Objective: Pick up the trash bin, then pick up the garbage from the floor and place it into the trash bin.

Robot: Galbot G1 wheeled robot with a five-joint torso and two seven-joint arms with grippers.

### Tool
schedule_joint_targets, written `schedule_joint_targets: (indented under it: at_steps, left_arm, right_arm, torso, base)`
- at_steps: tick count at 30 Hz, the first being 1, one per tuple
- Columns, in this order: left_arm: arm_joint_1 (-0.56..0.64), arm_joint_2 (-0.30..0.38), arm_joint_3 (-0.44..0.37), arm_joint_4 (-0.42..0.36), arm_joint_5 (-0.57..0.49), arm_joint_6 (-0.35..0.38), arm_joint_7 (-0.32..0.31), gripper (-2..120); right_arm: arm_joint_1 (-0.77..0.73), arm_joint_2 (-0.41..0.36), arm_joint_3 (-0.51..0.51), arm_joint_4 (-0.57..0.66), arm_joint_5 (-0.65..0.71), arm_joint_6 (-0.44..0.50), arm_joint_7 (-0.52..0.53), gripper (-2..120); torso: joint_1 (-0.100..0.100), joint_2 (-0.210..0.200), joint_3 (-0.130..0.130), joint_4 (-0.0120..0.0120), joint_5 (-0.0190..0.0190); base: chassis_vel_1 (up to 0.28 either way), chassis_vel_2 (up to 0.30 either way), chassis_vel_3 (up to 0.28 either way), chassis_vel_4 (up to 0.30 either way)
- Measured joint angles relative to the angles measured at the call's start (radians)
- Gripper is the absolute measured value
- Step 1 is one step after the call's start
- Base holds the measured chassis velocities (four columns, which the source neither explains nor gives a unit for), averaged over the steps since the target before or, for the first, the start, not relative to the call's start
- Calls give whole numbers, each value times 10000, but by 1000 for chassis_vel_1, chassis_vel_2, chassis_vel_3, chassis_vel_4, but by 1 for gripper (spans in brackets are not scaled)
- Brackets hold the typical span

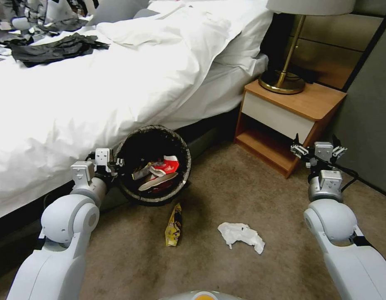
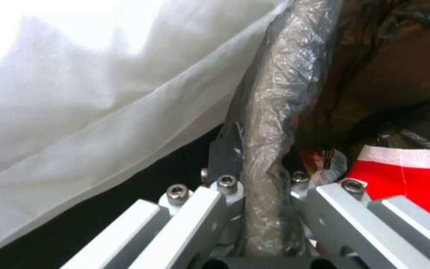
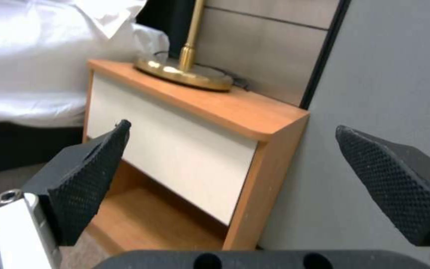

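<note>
Tissue [image 1: 241, 235] on floor [image 1: 263, 200], cups [image 1: 165, 168] in bin [image 1: 153, 164]

A wide bed with rumpled white bedding [image 1: 118, 83] is filling the left of the room, dark crumpled clothing [image 1: 55, 49] lying on it. Beside it an orange-brown wooden nightstand with a white drawer front [image 1: 284, 121] is carrying a brass-based lamp [image 1: 284, 79]. Beige-grey short carpet [image 1: 263, 200] is covering the floor, and a grey wall panel [image 1: 367, 125] is rising at right.
</note>
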Motion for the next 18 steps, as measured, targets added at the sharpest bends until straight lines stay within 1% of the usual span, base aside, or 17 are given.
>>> schedule_joint_targets:
  at_steps: [4, 6, 7, 8, 10, 11, 12, 13, 14, 15, 16, 17, 18]
  left_arm:
    - [42, 13, -7, -108, 99, 1, 133, 0]
    - [49, 9, -3, -143, 107, 0, 156, 0]
    - [57, 4, 10, -143, 136, 0, 160, 0]
    - [57, 4, 10, -143, 136, 0, 160, 0]
    - [80, -2, 27, -144, 180, 0, 158, 0]
    - [96, -3, 28, -144, 208, 0, 156, 0]
    - [96, -3, 28, -144, 208, 0, 156, 0]
    - [110, -3, 31, -144, 239, -1, 156, 0]
    - [115, -3, 33, -144, 255, -1, 153, 0]
    - [119, -3, 41, -144, 293, -1, 153, 0]
    - [120, -4, 41, -144, 311, -1, 153, 0]
    - [120, -4, 41, -144, 311, -1, 153, 0]
    - [121, -4, 44, -143, 320, -1, 153, 0]
  right_arm:
    - [-75, -220, -91, 108, 167, -209, 20, 100]
    - [-63, -582, -237, 186, 550, -543, 34, 100]
    - [-2, -824, -346, 261, 855, -862, 37, 100]
    - [-2, -824, -346, 261, 855, -862, 37, 100]
    - [340, -1378, -702, 405, 1878, -1764, 78, 100]
    - [671, -1695, -982, 422, 2502, -2362, 129, 100]
    - [671, -1695, -982, 422, 2502, -2362, 129, 100]
    - [1089, -2006, -1323, 409, 3172, -3012, 139, 100]
    - [1356, -2169, -1521, 365, 3574, -3442, 138, 100]
    - [1793, -2416, -1847, 232, 4261, -4195, 92, 100]
    - [2056, -2551, -2040, 117, 4689, -4612, -8, 100]
    - [2056, -2551, -2040, 117, 4689, -4612, -8, 100]
    - [2239, -2637, -2175, 29, 4947, -4876, -120, 100]
  torso:
    - [0, 0, 0, 0, 1]
    - [0, 0, 0, 2, 3]
    - [0, 0, 0, 0, 2]
    - [0, 0, 0, 0, 2]
    - [0, 0, 0, -3, 1]
    - [0, 0, 0, -3, 1]
    - [0, 0, 0, -3, 1]
    - [0, 0, 0, 0, 2]
    - [0, 0, 0, 1, -2]
    - [0, 0, 0, 6, -5]
    - [0, 0, 0, 5, -3]
    - [0, 0, 0, 5, -3]
    - [0, 0, 0, 3, -1]
  base:
    - [0, 0, 0, 0]
    - [0, 0, 0, 0]
    - [0, 0, 0, 0]
    - [0, 0, 0, 0]
    - [0, 0, 0, 0]
    - [0, 0, 0, 0]
    - [0, 0, 0, 0]
    - [0, 0, 0, 0]
    - [0, 0, 0, 0]
    - [0, 0, 0, 0]
    - [0, 0, 0, 0]
    - [0, 0, 0, 0]
    - [0, 0, 0, 0]
